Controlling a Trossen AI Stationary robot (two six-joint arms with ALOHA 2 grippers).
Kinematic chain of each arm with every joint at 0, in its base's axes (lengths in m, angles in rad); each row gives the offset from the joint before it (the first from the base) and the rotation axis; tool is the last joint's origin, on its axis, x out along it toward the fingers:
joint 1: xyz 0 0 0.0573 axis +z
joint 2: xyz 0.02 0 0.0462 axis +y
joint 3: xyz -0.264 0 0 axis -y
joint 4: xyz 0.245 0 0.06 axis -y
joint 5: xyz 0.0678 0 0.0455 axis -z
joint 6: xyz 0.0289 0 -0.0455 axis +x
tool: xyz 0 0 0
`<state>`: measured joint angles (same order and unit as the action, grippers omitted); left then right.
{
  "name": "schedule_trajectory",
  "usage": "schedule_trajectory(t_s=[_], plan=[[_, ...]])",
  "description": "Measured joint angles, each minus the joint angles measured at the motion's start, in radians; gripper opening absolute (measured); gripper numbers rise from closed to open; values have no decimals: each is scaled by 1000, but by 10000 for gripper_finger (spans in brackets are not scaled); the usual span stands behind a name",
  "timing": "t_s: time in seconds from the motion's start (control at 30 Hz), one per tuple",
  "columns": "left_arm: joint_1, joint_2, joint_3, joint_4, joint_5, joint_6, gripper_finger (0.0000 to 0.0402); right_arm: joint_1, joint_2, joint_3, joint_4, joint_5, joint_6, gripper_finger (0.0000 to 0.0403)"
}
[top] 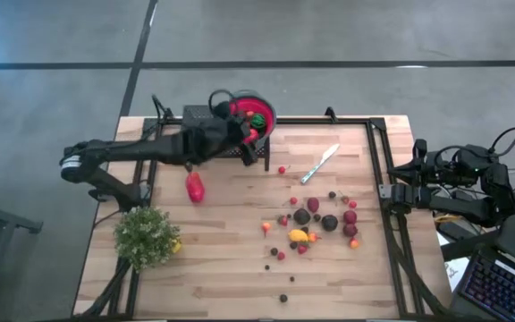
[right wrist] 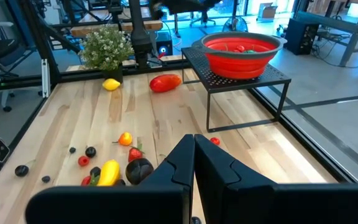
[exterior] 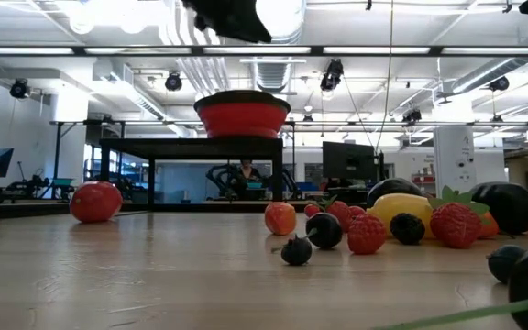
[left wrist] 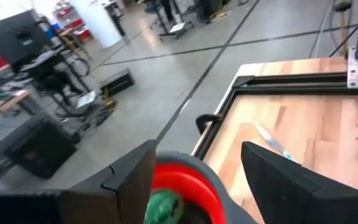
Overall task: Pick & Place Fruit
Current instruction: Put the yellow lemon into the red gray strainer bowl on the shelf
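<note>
Our left gripper (top: pixel 250 128) hangs released over the red bowl (top: pixel 259 111) at top centre of the high view, a green fruit (left wrist: pixel 162 205) lying inside below the parted jaws. The fingers are clear above the rim, so we should go for the fruit cluster (top: pixel 316 224) at lower right centre. The right gripper (right wrist: pixel 194 163) waits clenched and empty at the right edge.

Pale wooden plank tabletop (right wrist: pixel 166 118): smooth, satin, visible grain. Red bowl with grey rim (right wrist: pixel 239 52): glossy plastic look. Black perforated metal stand (right wrist: pixel 235 78): matt. Silver knife (top: pixel 319 165): shiny. Small toy fruits (exterior: pixel 365 231): glossy, some bumpy-skinned.
</note>
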<state>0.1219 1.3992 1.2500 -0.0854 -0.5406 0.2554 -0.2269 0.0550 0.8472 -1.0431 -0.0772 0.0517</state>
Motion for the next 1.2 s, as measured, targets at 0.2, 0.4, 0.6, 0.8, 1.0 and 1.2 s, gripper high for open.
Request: schedule_trajectory(t_s=[0.2,0.4,0.6,0.8,1.0,1.2], plan=[[-261,0,-11,-116,-437,4,223,0,0,0,0,0,-2,8],[-443,2,-12,-259,-597,-284,220,0,0,0,0,0,-1,8],[-488,3,4,-353,-617,-426,220,0,0,0,0,0,0,8],[-486,3,48,-541,-358,-589,220,0,0,0,0,0,-1,8],[-498,3,32,-557,163,-573,220,0,0,0,0,0,-2,8],[-532,24,-48,-570,407,-646,220,0,0,0,0,0,0,8]])
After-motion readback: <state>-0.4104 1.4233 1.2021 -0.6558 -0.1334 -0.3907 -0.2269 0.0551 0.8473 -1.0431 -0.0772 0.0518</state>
